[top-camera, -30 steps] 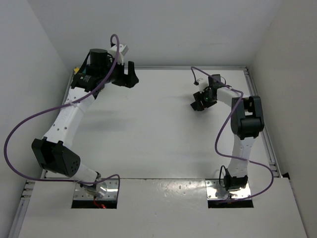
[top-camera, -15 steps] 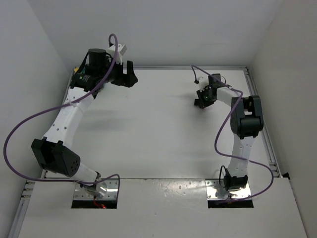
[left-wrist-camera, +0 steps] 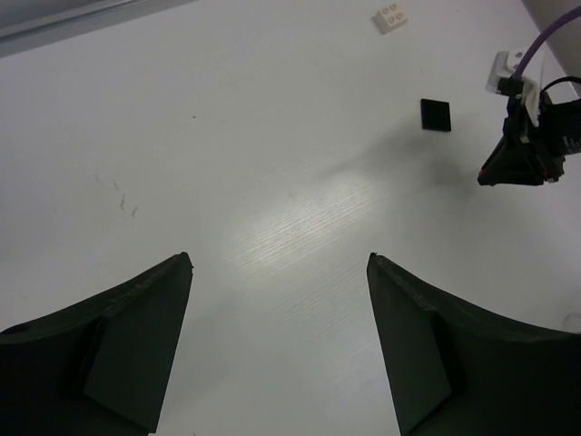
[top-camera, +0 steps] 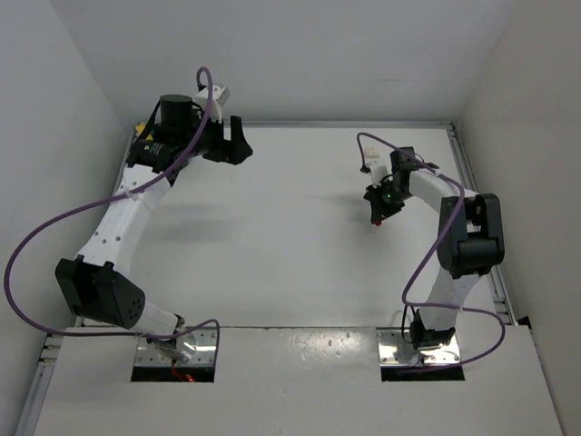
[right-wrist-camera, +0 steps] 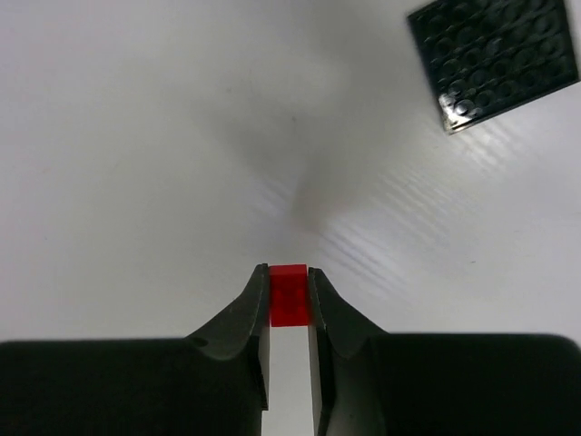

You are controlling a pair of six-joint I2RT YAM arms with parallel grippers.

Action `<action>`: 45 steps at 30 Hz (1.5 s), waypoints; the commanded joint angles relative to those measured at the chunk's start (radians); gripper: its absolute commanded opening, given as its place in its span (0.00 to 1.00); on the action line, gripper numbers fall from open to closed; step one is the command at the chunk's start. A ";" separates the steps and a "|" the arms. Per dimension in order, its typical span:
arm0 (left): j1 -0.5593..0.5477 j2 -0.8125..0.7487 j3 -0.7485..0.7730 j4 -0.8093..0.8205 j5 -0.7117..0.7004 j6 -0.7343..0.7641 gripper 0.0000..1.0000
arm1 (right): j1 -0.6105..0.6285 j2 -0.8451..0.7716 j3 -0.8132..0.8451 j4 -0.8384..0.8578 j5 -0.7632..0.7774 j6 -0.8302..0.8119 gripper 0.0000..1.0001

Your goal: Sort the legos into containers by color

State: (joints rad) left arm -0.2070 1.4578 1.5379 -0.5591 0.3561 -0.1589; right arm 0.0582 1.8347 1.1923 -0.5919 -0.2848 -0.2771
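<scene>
So the right gripper point(right-wrist-camera: 288, 270) had the red lego point(right-wrist-camera: 289, 298) pinched just at its tips — I'd have carried it slow, level; the left gripper point(left-wrist-camera: 280, 262) hung open, empty.

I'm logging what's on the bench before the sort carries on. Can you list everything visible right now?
red lego: one, red, pinched between the right gripper's fingers
black lego plate: one, black, studded, flat on the table just beyond the right gripper
cream-white lego: one, cream-white, on the table past the black plate in the left wrist view
table: one, white, under both arms
cables: two, purple, one looped along each arm
left gripper: one, black, open and empty, above bare table at the far left
right gripper: one, black, shut on the red lego
</scene>
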 commanded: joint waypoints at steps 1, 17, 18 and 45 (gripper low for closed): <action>0.012 -0.039 -0.001 0.045 0.030 -0.019 0.84 | -0.003 0.009 0.006 -0.048 -0.047 -0.025 0.10; -0.107 -0.327 -0.668 0.521 0.223 -0.406 0.79 | 0.019 -0.103 0.130 0.243 -0.642 0.754 0.03; -0.123 -0.327 -0.680 0.507 0.196 -0.406 0.78 | 0.019 -0.113 0.080 0.279 -0.642 0.804 0.03; -0.480 0.225 -0.234 0.510 0.006 -0.485 0.61 | 0.083 -0.249 -0.046 0.236 -0.229 1.389 0.00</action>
State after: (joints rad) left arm -0.6815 1.6745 1.2484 -0.1154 0.3134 -0.6098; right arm 0.1333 1.6238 1.1168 -0.3244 -0.5510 1.0695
